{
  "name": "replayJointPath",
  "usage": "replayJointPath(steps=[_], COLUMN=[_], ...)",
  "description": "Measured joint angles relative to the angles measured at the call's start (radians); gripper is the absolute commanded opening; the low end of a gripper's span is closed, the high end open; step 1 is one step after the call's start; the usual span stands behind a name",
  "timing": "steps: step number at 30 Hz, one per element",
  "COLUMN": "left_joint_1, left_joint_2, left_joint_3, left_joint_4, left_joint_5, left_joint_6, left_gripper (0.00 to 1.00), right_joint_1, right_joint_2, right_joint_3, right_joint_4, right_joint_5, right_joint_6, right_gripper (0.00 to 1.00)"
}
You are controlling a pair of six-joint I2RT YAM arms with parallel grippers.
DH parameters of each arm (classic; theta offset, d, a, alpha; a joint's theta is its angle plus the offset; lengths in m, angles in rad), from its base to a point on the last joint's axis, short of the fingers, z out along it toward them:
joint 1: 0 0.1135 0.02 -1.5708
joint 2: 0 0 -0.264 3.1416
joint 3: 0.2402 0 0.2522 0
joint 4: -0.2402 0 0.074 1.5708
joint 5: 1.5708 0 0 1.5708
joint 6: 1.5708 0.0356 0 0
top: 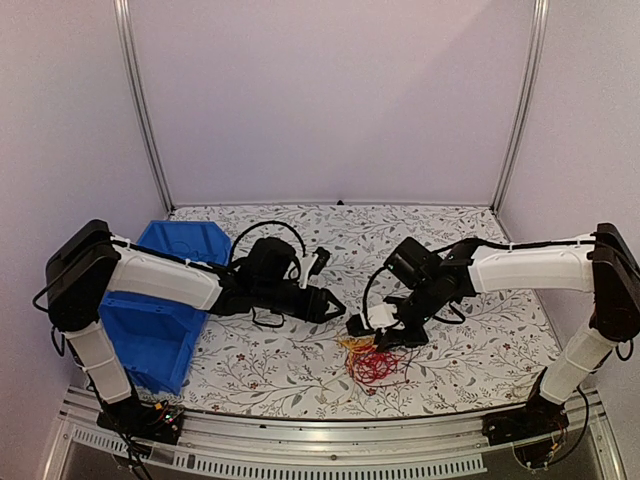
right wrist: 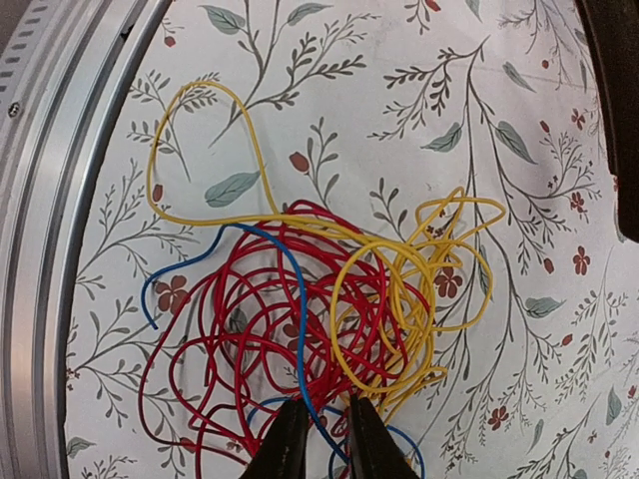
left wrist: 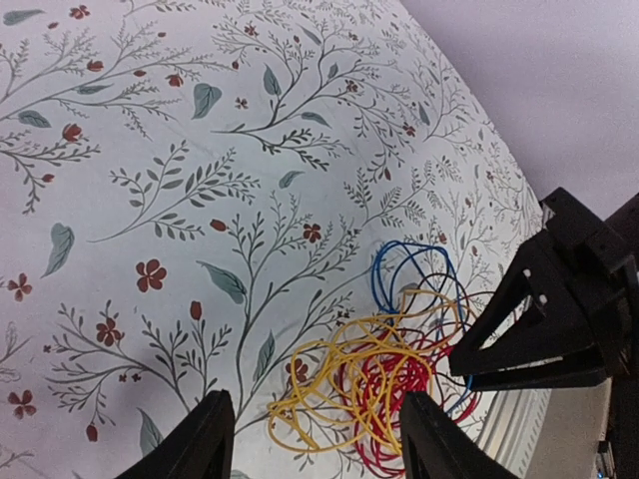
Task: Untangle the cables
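My left fingers (left wrist: pixel 315 439) stand well apart with nothing between them, above the flowered counter (top: pixel 455 235). The cables (left wrist: pixel 389 369) lie just beyond them, in the lower right of my left wrist view, as a loose clump of red, yellow and blue loops. From above, that clump (top: pixel 375 362) sits low in the frame's centre, near the counter's front edge. My right fingers (right wrist: pixel 324 444) are drawn in to a narrow gap at the clump's edge, and a blue strand runs into that gap. I cannot tell whether they pinch it. A blue bin (top: pixel 150 330) stands at the left.
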Motion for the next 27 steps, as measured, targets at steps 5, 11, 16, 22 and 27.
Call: replayJointPath(steps=[5,11,16,22,27], left_joint_1=[-0.002,-0.021,-0.111,-0.169,-0.174], left_joint_2=[0.000,-0.002,-0.034,-0.080,0.024], left_joint_3=[0.000,-0.030,-0.080,-0.143,-0.080], left_joint_4=[0.001,0.055,0.125,0.355,0.599], left_joint_5=[0.001,0.002,-0.012,-0.009,-0.059], left_joint_6=[-0.007,0.023,0.121,0.162,0.172], left_gripper=[0.57,0.67,0.69,0.71,0.64], right_joint_1=[0.012,0.011,-0.014,-0.068,-0.102], right_joint_2=[0.000,-0.006,-0.064,-0.123,-0.124], right_joint_3=[0.018,0.076,0.206,0.359,0.458], right_joint_4=[-0.005,-0.037,-0.120,-0.169,-0.223], right_joint_5=[0.005,0.004,-0.036,-0.103,-0.182], right_joint_6=[0.007,0.021,0.044,0.079,0.124], right_gripper=[0.00,0.00,0.00,0.00,0.00])
